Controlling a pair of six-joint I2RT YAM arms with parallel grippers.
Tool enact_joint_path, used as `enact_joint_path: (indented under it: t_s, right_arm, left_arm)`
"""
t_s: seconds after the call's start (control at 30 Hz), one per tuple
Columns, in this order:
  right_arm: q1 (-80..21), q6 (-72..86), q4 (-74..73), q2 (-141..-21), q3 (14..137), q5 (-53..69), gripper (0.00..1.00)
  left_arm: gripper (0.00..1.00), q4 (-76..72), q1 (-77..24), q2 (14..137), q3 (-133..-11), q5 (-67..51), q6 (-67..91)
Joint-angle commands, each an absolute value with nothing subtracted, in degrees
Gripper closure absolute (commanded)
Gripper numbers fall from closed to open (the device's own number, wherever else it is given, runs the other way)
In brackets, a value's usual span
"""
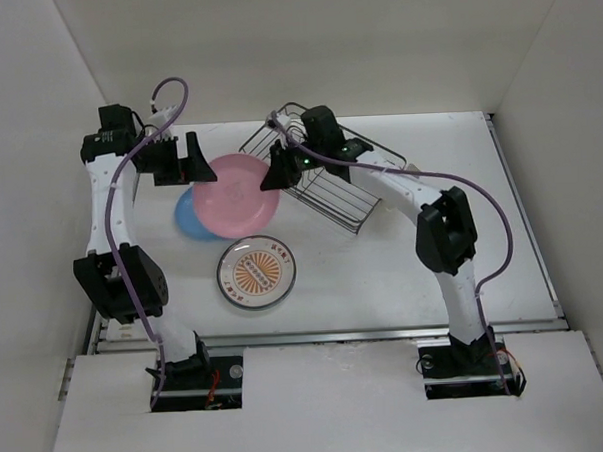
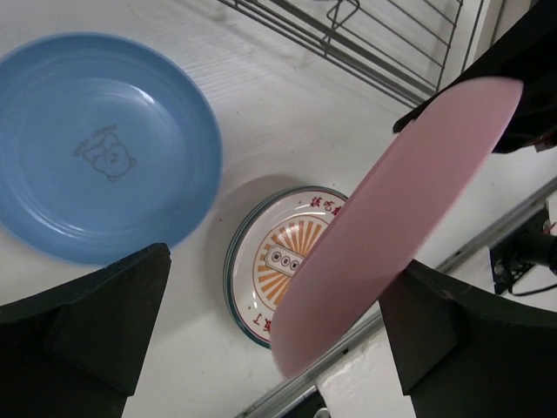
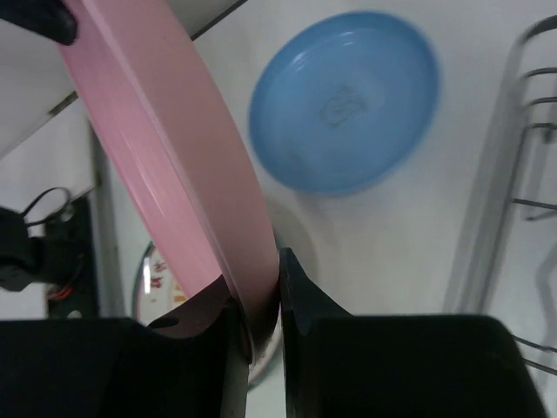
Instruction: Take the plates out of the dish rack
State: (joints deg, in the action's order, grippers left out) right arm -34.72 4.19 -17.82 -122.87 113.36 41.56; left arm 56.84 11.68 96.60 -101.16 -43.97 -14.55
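Note:
A pink plate [image 1: 242, 196] hangs tilted above the table. My right gripper [image 1: 277, 173] is shut on its right rim, and the right wrist view shows the rim [image 3: 165, 165] pinched between the jaws [image 3: 264, 300]. My left gripper [image 1: 191, 163] stands wide open at the plate's left edge. In the left wrist view the pink plate [image 2: 400, 209] reaches between the fingers, close to the right finger [image 2: 452, 340]. A blue plate [image 1: 187, 218] lies flat below it. An orange-sunburst plate [image 1: 256, 271] tops a small stack nearer the front. The black wire dish rack [image 1: 330, 185] sits behind my right gripper.
White walls close in the table on the left, back and right. A metal rail [image 1: 326, 336] runs along the near edge just beyond the arm bases. The rack's wires [image 2: 374, 43] pass just beyond the blue plate [image 2: 100, 144] and the sunburst plate [image 2: 274, 261].

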Motion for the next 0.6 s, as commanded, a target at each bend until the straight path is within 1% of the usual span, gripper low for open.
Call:
enact_joint_path:
  t_s: [0.0,0.03,0.07,0.1,0.2,0.23,0.27,0.33,0.37,0.43,0.47,0.5,0.53,0.57]
  right_arm:
    - [-36.2,6.6,-12.5,-120.5,114.4,51.6,1.00]
    - [-36.9,6.6,-12.0,-120.5,114.4,52.1,1.00]
    - [-36.9,6.6,-12.0,-120.5,114.4,52.1,1.00]
    - [-36.9,6.6,-12.0,-120.5,113.8,52.1,1.00]
    - [-36.9,7.1,-11.4,-120.5,113.8,52.1,1.00]
    - [-36.9,7.1,-11.4,-120.5,113.8,52.1,1.00]
    - [-36.9,7.1,-11.4,-121.0,113.8,51.6,1.00]
    - [-36.9,7.1,-11.4,-121.0,114.3,51.0,1.00]
    - [-36.9,7.6,-11.4,-121.0,114.3,49.9,0.95]
    - [-36.9,7.6,-11.9,-121.0,115.0,48.1,0.76]
    - [-36.9,7.6,-12.0,-121.0,115.6,47.6,0.63]
    - [-36.9,7.6,-12.6,-121.0,115.6,47.0,0.45]
    - [-36.9,7.6,-12.7,-121.0,116.1,45.1,0.33]
    - [-36.9,7.6,-12.7,-120.3,116.1,43.8,0.26]
  left_arm:
    - [0.00,59.3,9.3,96.9,-101.4,-46.5,-18.1]
    - [0.00,59.3,9.3,96.9,-100.6,-43.3,-18.1]
    - [0.00,58.7,9.3,96.9,-99.1,-43.2,-18.1]
    - [0.02,58.7,9.3,96.9,-98.4,-42.5,-17.4]
    - [0.29,60.3,8.7,97.6,-97.9,-41.6,-17.9]
    - [0.40,61.2,8.7,98.1,-97.9,-42.3,-19.4]
    - [0.69,63.3,8.7,98.1,-97.9,-43.8,-20.3]
    - [0.94,63.8,8.7,98.1,-98.6,-43.9,-20.3]
    - [1.00,63.2,8.7,98.1,-98.6,-41.4,-19.4]
    - [1.00,62.1,8.7,98.1,-98.1,-39.3,-18.8]
    - [1.00,61.4,9.5,97.5,-98.1,-38.6,-17.9]
    - [1.00,59.8,10.1,97.5,-98.1,-38.6,-16.1]
    - [1.00,59.0,11.1,97.5,-97.6,-38.6,-15.2]
    - [1.00,58.2,12.6,96.9,-97.6,-38.0,-14.3]
